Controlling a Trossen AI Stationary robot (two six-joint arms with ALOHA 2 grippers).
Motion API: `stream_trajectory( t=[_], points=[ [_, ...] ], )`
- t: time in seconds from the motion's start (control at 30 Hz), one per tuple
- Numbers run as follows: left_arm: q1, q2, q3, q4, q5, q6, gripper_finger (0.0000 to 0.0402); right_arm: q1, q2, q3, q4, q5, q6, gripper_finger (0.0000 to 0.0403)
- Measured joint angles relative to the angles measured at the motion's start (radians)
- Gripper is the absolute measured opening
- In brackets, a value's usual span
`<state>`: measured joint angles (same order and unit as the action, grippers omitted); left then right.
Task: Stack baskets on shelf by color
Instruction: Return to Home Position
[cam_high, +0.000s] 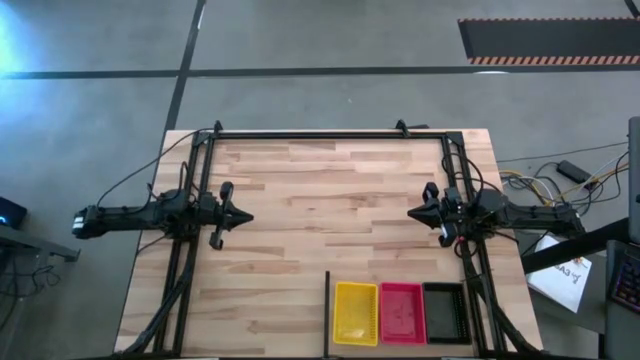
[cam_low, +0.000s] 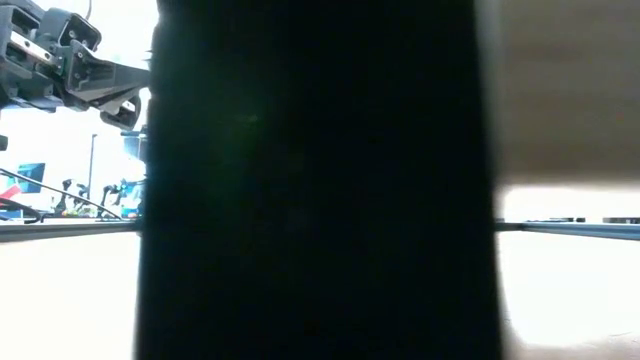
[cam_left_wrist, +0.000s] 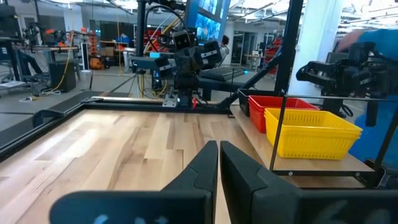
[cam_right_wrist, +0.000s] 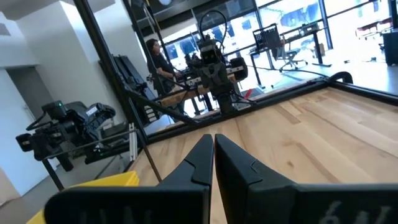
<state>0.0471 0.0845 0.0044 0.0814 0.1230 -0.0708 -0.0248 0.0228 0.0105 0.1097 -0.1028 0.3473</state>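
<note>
Yellow perforated plastic baskets (cam_high: 355, 313), pink-red baskets (cam_high: 402, 313) and black baskets (cam_high: 445, 313) are sitting colour-sorted beside the thin black bar (cam_high: 327, 310). The left arm (cam_high: 160, 212) and right arm (cam_high: 510, 213) are hovering well apart from it, jaws together, seemingly since nothing is left to carry.

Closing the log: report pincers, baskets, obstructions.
Left pincer shut, mid-table left; right pincer shut, mid-table right. Yellow baskets, pink-red baskets, black baskets side by side on shelf. Nothing in the way.

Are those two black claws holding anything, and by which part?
Nothing is held. The left gripper and right gripper are shut and empty, away from the yellow plastic baskets, pink-red baskets and black baskets.
</note>
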Motion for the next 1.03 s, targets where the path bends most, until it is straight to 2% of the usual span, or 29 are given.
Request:
stream_trajectory(
  t=[1.03],
  points=[
    [0.000, 0.000, 0.000, 0.000, 0.000, 0.000, 0.0002, 0.000, 0.013, 0.000, 0.000, 0.000, 0.000, 0.0009]
  ],
)
